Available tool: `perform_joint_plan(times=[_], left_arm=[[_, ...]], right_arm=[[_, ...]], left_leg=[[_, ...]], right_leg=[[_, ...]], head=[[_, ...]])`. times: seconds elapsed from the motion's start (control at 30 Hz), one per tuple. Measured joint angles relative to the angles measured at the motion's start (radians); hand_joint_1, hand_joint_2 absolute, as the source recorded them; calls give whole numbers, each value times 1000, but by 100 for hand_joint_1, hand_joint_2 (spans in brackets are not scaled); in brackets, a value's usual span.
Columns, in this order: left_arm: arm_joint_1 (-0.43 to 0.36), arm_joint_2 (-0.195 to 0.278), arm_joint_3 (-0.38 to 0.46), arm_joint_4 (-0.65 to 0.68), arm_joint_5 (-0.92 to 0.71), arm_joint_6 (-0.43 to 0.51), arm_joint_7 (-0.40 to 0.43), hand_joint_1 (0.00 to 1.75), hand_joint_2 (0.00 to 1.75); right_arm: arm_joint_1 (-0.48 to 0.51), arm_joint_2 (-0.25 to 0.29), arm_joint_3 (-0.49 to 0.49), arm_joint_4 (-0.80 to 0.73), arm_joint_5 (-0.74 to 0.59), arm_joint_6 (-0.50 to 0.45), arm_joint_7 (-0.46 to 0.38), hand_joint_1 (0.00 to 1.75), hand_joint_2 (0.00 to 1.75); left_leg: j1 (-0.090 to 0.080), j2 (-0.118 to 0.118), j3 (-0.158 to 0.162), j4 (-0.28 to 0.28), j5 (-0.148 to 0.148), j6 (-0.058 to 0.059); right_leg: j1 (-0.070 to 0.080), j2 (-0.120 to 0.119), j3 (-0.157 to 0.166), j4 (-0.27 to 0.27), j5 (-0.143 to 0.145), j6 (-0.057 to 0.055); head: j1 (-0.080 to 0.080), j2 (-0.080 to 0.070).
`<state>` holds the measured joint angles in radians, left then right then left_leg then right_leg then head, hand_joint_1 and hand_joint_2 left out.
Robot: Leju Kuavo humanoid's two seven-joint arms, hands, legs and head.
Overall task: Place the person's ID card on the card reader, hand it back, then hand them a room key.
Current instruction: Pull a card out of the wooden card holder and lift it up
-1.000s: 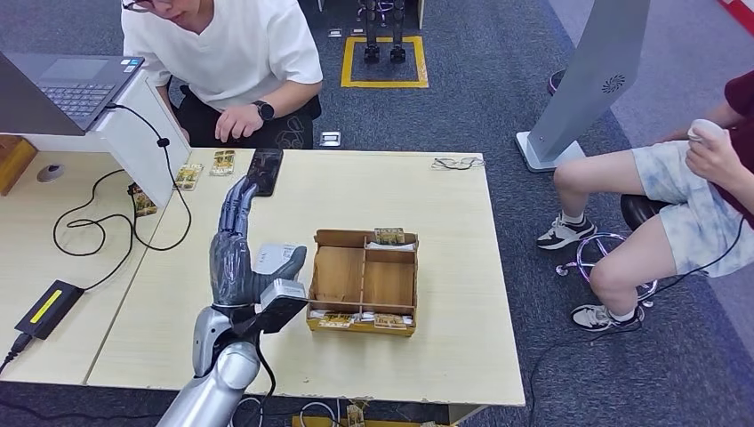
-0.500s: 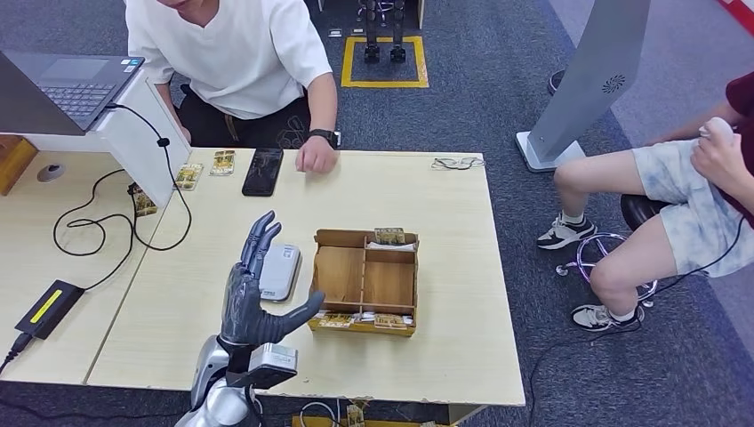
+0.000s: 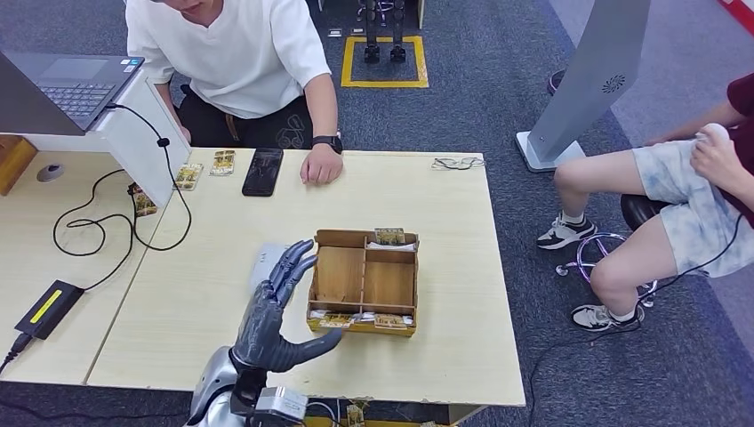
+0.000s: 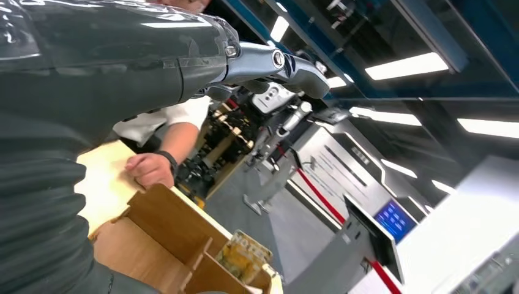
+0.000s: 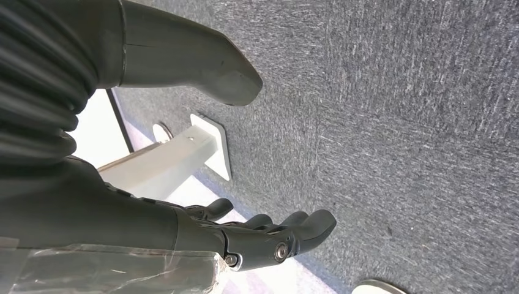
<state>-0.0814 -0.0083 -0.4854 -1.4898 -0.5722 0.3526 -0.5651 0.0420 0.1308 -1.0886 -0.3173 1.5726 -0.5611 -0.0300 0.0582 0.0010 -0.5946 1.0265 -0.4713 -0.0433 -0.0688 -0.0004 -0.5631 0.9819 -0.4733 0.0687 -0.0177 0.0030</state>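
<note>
My left hand (image 3: 274, 307) hovers over the table with fingers spread and holding nothing, just beside the wooden box (image 3: 363, 281) where the room keys (image 3: 389, 236) sit; I cannot make out the ID card. My right hand (image 5: 269, 236) hangs over carpet, fingers loosely apart, empty. I worry the fingers may bump the box wall and shove it, scattering keys.

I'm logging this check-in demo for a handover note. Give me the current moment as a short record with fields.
left hand: open, fingers spread, holding nothing, above the table beside the wooden box
right hand: open, holding nothing, hanging over grey carpet
card reader: light grey, flat on the table, partly hidden behind the left hand
wooden box: open compartments, cards along its near and far edges
person: hand resting on the table's far edge beside a black phone
</note>
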Motion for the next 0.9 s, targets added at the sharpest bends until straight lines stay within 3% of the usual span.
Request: perform_joint_plan(times=[0.23, 0.7, 0.9], left_arm=[[8, 26, -65, -1, -226, 57, 43, 0, 175], [9, 50, -137, 54, -364, 106, 126, 0, 175], [6, 49, -141, 75, -459, 139, 229, 0, 175]], right_arm=[[0, -7, 11, 0, 0, 0, -2, 0, 175], [0, -11, 21, 0, 0, -1, 4, 0, 175], [0, -12, 22, 0, 0, -2, 8, 0, 175]], left_leg=[[0, 0, 0, 0, 0, 0], [0, 0, 0, 0, 0, 0], [0, 0, 0, 0, 0, 0]], right_leg=[[0, 0, 0, 0, 0, 0], [0, 0, 0, 0, 0, 0], [0, 0, 0, 0, 0, 0]], head=[[0, 0], [0, 0], [0, 0]])
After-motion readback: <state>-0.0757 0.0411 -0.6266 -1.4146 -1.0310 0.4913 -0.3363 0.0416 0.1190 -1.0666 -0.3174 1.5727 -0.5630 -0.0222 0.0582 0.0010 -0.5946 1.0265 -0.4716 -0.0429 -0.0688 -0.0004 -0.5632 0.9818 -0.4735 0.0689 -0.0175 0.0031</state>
